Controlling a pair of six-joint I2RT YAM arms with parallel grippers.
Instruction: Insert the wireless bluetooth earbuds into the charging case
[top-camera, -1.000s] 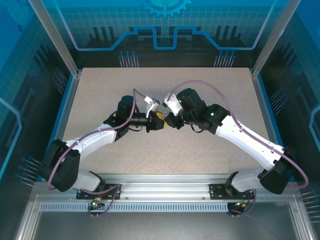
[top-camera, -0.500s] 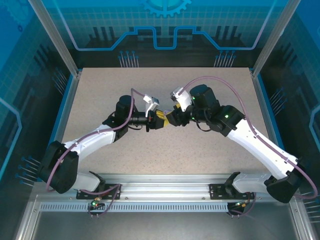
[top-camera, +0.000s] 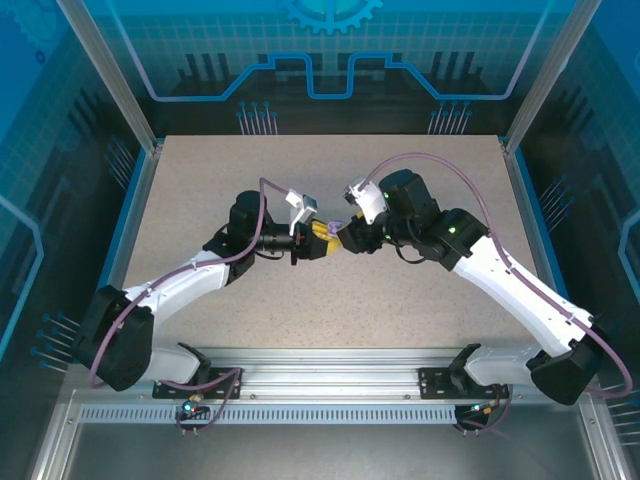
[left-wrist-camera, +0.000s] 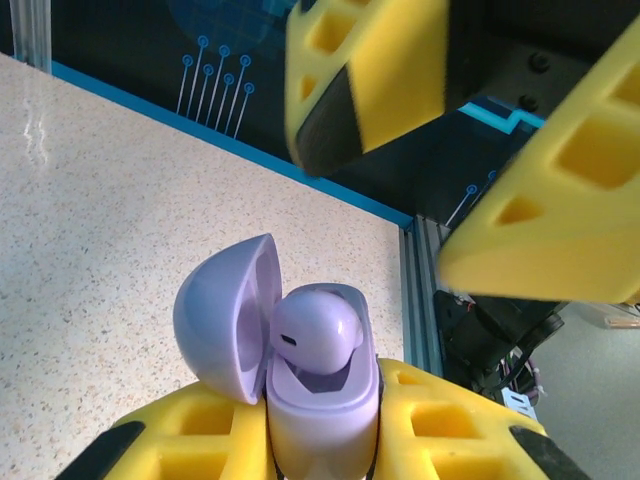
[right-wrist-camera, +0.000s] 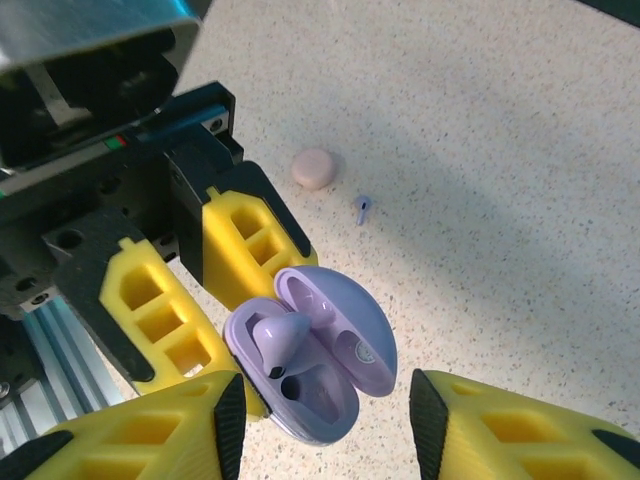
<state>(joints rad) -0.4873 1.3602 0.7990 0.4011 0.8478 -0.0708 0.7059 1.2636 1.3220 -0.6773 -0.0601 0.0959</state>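
My left gripper (left-wrist-camera: 320, 445) is shut on the base of a lilac charging case (left-wrist-camera: 322, 405), held above the table with its lid (left-wrist-camera: 215, 315) swung open. One lilac earbud (left-wrist-camera: 315, 330) sits in a slot of the case (right-wrist-camera: 300, 395), its rounded head sticking up; the slot beside it holds nothing. My right gripper (right-wrist-camera: 322, 422) is open, its yellow fingers (right-wrist-camera: 150, 430) standing either side of the case without touching it. Another lilac earbud (right-wrist-camera: 362, 207) lies loose on the table beyond. From above, the two grippers (top-camera: 318, 240) (top-camera: 346, 238) meet at mid-table.
A small round pale pink case (right-wrist-camera: 313, 167) lies closed on the speckled tabletop (top-camera: 420, 180) near the loose earbud. A blue rail and metal posts (top-camera: 520, 170) edge the table. Both arms reach in from the near edge.
The right arm has shifted slightly to the right and its jaws have opened wider. The left arm has hardly moved and keeps hold of the case.
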